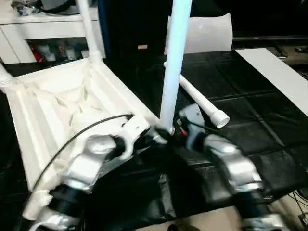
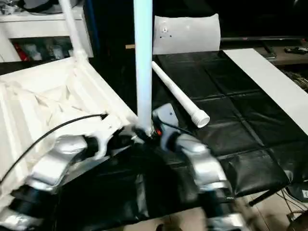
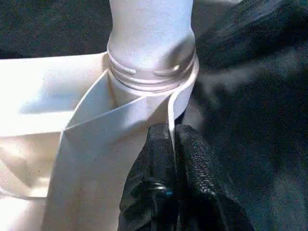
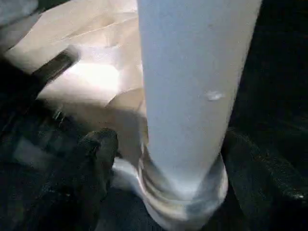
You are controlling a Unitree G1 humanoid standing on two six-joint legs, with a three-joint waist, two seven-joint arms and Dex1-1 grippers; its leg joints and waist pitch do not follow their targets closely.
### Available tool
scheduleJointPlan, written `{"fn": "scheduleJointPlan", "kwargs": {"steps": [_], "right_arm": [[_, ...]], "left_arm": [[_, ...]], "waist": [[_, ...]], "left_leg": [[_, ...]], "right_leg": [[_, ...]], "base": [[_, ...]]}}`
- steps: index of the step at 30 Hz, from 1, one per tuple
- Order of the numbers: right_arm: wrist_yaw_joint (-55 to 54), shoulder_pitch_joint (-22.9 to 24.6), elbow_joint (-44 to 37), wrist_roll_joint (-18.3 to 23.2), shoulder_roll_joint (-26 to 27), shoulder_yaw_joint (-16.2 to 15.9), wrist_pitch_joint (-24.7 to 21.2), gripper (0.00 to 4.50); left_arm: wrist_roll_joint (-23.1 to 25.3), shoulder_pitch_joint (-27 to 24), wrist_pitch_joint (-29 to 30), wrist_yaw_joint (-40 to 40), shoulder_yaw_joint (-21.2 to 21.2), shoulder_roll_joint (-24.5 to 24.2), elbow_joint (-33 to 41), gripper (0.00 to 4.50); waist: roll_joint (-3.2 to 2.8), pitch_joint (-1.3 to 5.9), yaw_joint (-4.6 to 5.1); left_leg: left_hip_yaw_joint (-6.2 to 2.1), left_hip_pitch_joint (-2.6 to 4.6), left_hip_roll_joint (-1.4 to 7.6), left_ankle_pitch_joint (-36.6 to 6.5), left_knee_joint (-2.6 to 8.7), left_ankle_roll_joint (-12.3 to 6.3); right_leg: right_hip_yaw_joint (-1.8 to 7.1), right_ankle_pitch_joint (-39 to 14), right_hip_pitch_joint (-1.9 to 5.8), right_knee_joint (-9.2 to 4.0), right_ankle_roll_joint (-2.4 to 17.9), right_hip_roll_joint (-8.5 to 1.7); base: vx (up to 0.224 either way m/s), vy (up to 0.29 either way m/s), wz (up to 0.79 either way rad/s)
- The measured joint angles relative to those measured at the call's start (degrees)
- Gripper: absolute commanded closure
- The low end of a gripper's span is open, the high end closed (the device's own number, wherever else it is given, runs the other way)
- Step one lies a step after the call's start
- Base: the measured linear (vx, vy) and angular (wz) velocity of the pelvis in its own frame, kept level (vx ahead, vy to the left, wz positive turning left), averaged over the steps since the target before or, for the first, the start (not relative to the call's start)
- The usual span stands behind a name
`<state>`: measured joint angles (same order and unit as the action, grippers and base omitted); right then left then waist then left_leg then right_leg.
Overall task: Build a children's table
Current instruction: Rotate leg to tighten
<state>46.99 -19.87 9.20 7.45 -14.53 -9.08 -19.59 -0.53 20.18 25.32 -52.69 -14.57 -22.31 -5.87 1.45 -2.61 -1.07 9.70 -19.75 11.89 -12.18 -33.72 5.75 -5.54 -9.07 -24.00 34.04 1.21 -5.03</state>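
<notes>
The children's table top [image 1: 53, 110] lies upside down on the black work surface, ribbed side up. A white leg [image 1: 173, 62] stands upright in its near right corner socket [image 3: 149, 82]. My left gripper [image 3: 171, 137] is shut on the thin rim of the top just beside that socket. My right gripper [image 4: 178, 154] is open around the leg's base, one finger [image 4: 98, 154] standing a little off it. Another leg [image 1: 89, 29] stands in the far corner. A loose leg [image 2: 180, 96] lies on the black surface behind the upright one.
A white cabinet [image 1: 48, 29] with shelves stands at the back left. A stiff white panel sits at the back, a long white board [image 1: 279, 72] at the right. A black cable [image 1: 72, 139] arcs over my left forearm. The work surface's front edge [image 1: 207, 207] is near.
</notes>
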Motion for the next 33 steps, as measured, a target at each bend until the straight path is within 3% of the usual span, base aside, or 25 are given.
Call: {"fn": "scheduleJointPlan", "kwargs": {"steps": [3, 11, 15, 21, 33], "right_arm": [[5.3, -0.2, 0.9, 0.2, -3.6, 0.0, 1.9, 0.26], [21.7, -4.6, 4.7, 2.6, -8.9, -4.0, 5.6, 0.26], [25.8, -5.3, 5.9, 3.8, -9.1, -4.9, 6.6, 0.26], [28.8, -7.6, 9.0, 4.2, -7.8, -5.4, 6.9, 0.79], [30.9, -9.5, 13.6, 4.2, -6.1, -6.6, 9.0, 1.75]], "left_arm": [[-0.4, -0.1, -3.2, -4.5, -0.1, -3.2, -0.6, 4.50], [-1.9, 1.9, -12.0, -16.5, -2.8, -9.3, -5.1, 4.50], [-1.2, 3.2, -15.0, -19.4, -4.3, -10.3, -6.5, 4.50], [-0.8, 4.5, -17.2, -22.0, -5.8, -10.2, -7.7, 4.50], [-0.9, 5.8, -20.3, -23.5, -6.6, -10.1, -10.4, 4.50]], "waist": [[0.01, 0.00, -0.85], [0.14, 0.03, -2.80], [0.15, 0.04, -3.49], [0.17, 0.05, -4.15], [0.19, 0.07, -4.22]], "left_leg": [[0.04, -0.01, 0.01, 0.0, -0.08, 0.00], [0.08, -0.17, -0.02, 0.0, -0.29, -0.03], [0.10, -0.13, -0.02, 0.0, -0.34, -0.04], [0.12, -0.13, -0.02, 0.0, -0.44, -0.04], [0.10, -0.14, -0.02, 0.0, -0.60, -0.03]], "right_leg": [[-0.01, 0.0, 0.02, 0.05, 0.0, 0.00], [-0.02, 0.1, 0.07, 0.12, 0.1, -0.07], [-0.02, 0.1, 0.12, 0.17, 0.1, -0.09], [-0.01, 0.1, 0.11, 0.33, 0.1, -0.13], [-0.02, 0.0, 0.12, 0.46, 0.1, -0.16]], "base": [[0.000, 0.000, 0.00], [0.000, 0.000, 0.00], [0.000, 0.000, 0.00], [0.000, 0.000, 0.00], [0.000, 0.000, 0.00]]}}
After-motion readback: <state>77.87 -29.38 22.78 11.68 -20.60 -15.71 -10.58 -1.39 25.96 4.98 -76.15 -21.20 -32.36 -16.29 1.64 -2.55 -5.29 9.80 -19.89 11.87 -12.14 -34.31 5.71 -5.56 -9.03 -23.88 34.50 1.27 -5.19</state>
